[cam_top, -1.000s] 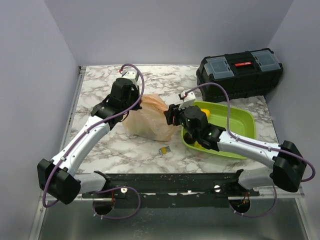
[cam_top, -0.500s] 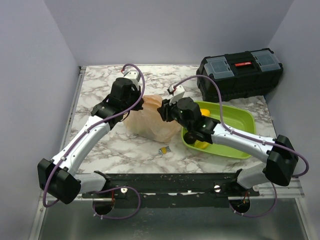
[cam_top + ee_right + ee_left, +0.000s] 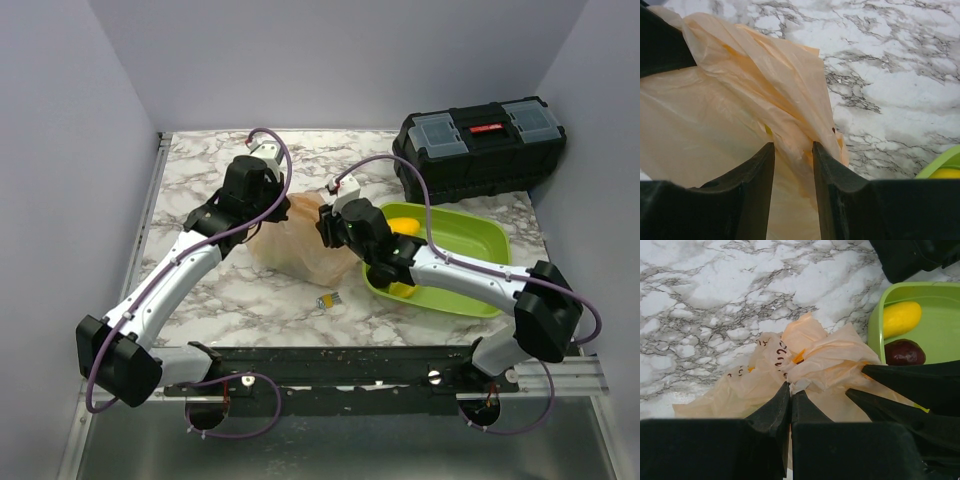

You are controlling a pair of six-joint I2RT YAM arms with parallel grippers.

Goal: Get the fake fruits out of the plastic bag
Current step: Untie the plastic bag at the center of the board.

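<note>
Your left gripper (image 3: 790, 390) is pinched tight on the thin translucent peach-orange plastic bag (image 3: 825, 355). Right gripper (image 3: 793, 147) straddles a bag fold; you cannot tell if it grips. Glossy yellow oval fruit (image 3: 901, 318) and dark round fruit (image 3: 904, 352) lie in the lime-green rectangular tray (image 3: 875, 325).

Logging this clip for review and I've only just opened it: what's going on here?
Both grippers are working on a thin crinkly peach-orange plastic bag held up by its top above the marble table. The left gripper is shut, pinching a fold of the bag. The right gripper has its fingers parted around another fold, not clearly clamped. A yellow oval toy fruit and a dark purple round one already lie in the lime-green rectangular tray beside the bag. Whether any fruit remains inside cannot be seen.
</note>
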